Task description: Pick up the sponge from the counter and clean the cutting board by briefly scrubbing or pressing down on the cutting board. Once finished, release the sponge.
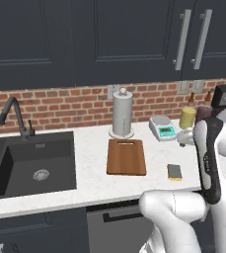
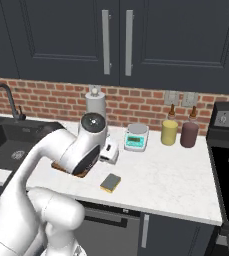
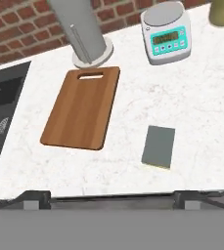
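The sponge (image 1: 174,172) (image 2: 110,183) (image 3: 158,146) lies flat on the white counter (image 1: 92,173) (image 2: 166,172), dark grey-green side up with a thin yellow edge showing. It sits a short way right of the cutting board (image 1: 126,157) (image 3: 82,107). The board is a brown wooden rectangle with its slot handle toward the wall. In the right base view my arm covers most of the cutting board (image 2: 60,167). My gripper (image 3: 111,199) hovers well above the counter's front edge, open, its two tips far apart with nothing between them. The sponge is below and slightly to its right.
A paper towel holder (image 1: 122,113) stands just behind the board, with a white scale (image 1: 163,127) (image 3: 166,33) to its right. The black sink (image 1: 30,163) and faucet (image 1: 16,116) are on the left. A yellow jar (image 2: 169,132), a dark jar (image 2: 189,134) and the stove (image 2: 228,165) are on the right.
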Available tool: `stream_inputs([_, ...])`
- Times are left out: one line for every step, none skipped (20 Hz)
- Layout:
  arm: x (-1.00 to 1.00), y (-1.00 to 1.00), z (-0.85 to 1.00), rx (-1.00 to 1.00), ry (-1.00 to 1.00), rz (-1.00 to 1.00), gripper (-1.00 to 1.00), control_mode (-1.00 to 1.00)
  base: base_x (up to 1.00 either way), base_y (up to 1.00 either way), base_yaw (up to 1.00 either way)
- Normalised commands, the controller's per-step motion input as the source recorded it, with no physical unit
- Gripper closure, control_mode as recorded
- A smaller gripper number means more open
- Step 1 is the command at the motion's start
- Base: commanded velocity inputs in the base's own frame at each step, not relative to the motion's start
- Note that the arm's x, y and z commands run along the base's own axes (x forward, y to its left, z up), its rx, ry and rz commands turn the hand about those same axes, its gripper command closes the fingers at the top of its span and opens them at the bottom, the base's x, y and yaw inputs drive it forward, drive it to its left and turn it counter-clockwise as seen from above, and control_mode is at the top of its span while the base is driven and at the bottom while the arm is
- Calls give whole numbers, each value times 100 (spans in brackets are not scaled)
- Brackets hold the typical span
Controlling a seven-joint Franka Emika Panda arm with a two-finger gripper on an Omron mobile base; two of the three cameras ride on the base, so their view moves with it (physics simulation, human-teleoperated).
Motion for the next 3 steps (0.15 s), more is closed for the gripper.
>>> stream_inputs([-100, 40, 53, -1, -24, 0, -100, -100, 0, 0, 0])
stream_inputs([-100, 38, 51, -1, -24, 0, -100, -100, 0, 0, 0])
stream_inputs([-100, 38, 51, -1, -25, 0, -100, -100, 0, 0, 0])
